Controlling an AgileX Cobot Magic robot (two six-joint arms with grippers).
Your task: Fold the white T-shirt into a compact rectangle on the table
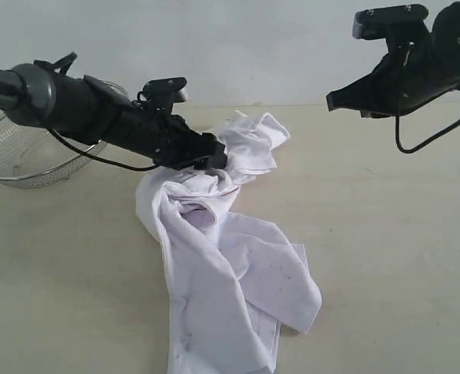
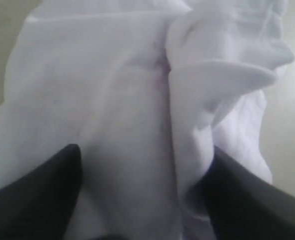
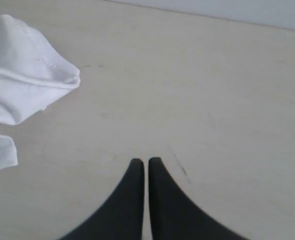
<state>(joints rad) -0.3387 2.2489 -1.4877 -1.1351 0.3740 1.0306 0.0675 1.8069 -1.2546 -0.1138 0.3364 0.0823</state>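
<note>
Lying as a crumpled, unfolded white T-shirt (image 1: 222, 288) on the pale beige table (image 1: 386, 249). Bunching up highest between the spread tips of the left claw (image 1: 217, 161), with a rumpled fold poking out just beyond it. Trailing away from that claw in a long twisted strip, showing faint specks. Leaving the table bare, flat and matte under the right claw (image 3: 146, 162), with a stitched hem lying near but apart.

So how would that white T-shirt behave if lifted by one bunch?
Likely floppy: the white T-shirt lies crumpled in soft folds on the table. Probably light, the cloth looking thin. Lifted at one spot, the rest would likely hang and drag.
</note>
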